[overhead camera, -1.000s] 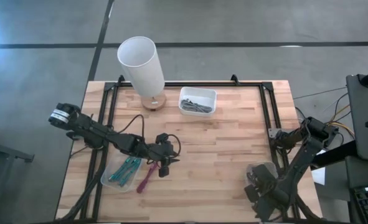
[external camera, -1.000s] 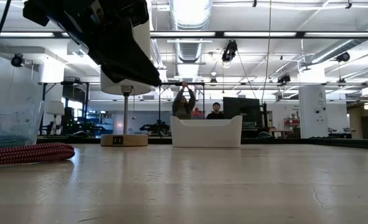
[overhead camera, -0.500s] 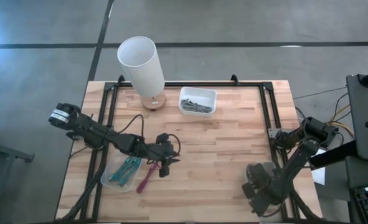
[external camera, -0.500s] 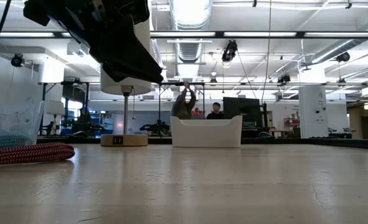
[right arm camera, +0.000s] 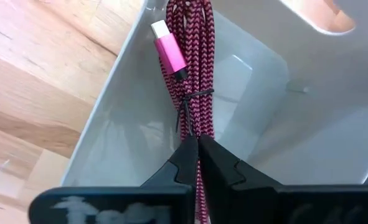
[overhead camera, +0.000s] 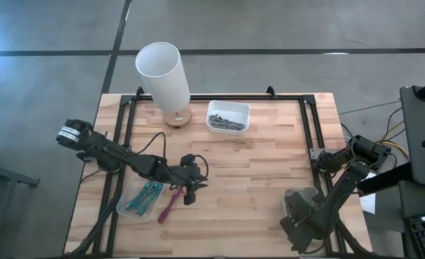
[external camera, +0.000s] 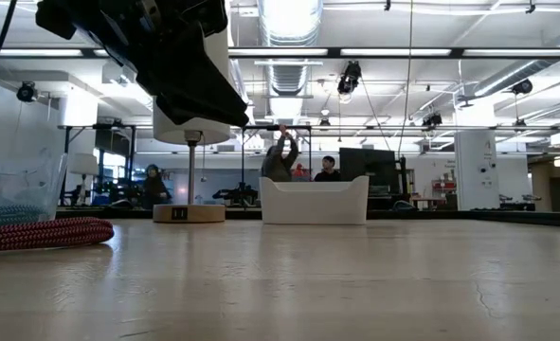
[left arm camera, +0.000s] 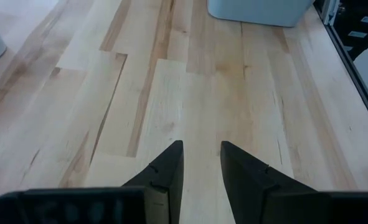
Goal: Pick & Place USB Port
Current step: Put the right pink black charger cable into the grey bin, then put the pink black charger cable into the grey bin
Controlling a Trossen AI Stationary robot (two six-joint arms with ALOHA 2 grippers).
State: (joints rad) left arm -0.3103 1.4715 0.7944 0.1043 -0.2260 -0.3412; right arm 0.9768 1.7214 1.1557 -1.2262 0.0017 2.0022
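In the right wrist view my right gripper [right arm camera: 198, 148] is shut on a red-and-magenta braided USB cable bundle [right arm camera: 193, 68] with a pink plug [right arm camera: 168, 51], inside a grey bin [right arm camera: 115, 106]. From above, that gripper [overhead camera: 299, 218] hangs over this bin [overhead camera: 300, 196] at the table's near right. My left gripper [overhead camera: 190, 189] hovers open over bare wood at the near left centre. Beside it a second magenta cable [overhead camera: 167, 206] lies flat on the table next to a clear bin [overhead camera: 142, 198] of teal cables. My right gripper pinches the cable bundle between its two fingers just below the thin tie [right arm camera: 192, 98] around its middle. The fingers [right arm camera: 221, 163] lie along the bundle. The plug end [right arm camera: 171, 59] points away from the fingers, inside the bin. Whether the bundle is lifted off the bin's floor does not show.
A white lamp [overhead camera: 163, 75] stands at the far left, and a white bin [overhead camera: 228, 116] of grey parts sits beside it. Black rails [overhead camera: 309, 126] run along the table's sides. Bare wood lies open in the middle [overhead camera: 255, 173]. People move in the room behind [external camera: 281, 156].
My right arm has come down a little over the grey bin. My left arm has kept still.
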